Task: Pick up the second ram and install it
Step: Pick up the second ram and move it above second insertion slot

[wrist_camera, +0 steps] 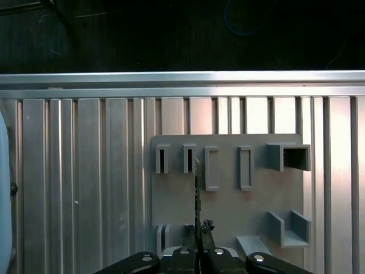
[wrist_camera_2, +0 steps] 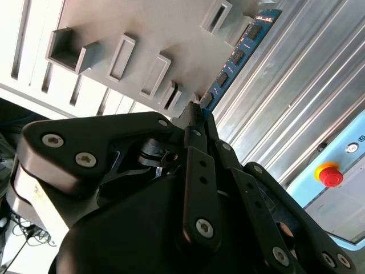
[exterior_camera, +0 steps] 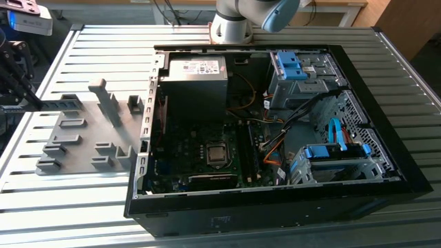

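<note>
Gripping the long, thin blue-green ram stick with black chips [wrist_camera_2: 236, 56] by one end, the black gripper [wrist_camera_2: 197, 112] is clamped tight on it over the grey plastic slotted holder block [wrist_camera: 228, 208], which sits at the exterior view's left beside the open black computer case [exterior_camera: 276, 219].

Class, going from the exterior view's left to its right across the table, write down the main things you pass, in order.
Grey slotted holder block → power supply inside the open computer case → drive cage with blue tabs.
</note>
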`<state>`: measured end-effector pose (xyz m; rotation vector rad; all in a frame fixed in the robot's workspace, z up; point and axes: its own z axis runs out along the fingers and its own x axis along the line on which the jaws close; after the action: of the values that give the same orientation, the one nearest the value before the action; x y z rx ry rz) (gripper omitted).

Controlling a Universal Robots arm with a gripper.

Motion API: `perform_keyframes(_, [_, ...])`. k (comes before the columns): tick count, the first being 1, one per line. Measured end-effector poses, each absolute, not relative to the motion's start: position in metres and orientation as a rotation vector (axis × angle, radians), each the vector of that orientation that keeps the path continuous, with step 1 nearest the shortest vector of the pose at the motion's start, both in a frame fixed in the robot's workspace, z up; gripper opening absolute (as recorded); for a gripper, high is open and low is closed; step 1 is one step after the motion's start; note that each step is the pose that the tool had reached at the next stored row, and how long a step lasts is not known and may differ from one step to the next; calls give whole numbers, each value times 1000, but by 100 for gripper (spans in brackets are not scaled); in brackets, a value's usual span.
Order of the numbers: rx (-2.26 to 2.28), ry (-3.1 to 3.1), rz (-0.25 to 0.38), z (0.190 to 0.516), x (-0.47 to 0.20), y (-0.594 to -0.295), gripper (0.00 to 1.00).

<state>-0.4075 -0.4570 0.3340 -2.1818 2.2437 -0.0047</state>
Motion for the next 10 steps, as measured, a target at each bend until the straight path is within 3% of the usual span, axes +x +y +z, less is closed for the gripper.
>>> perform_keyframes(10, [-2182, 2244, -5, 341, -407, -457, 14])
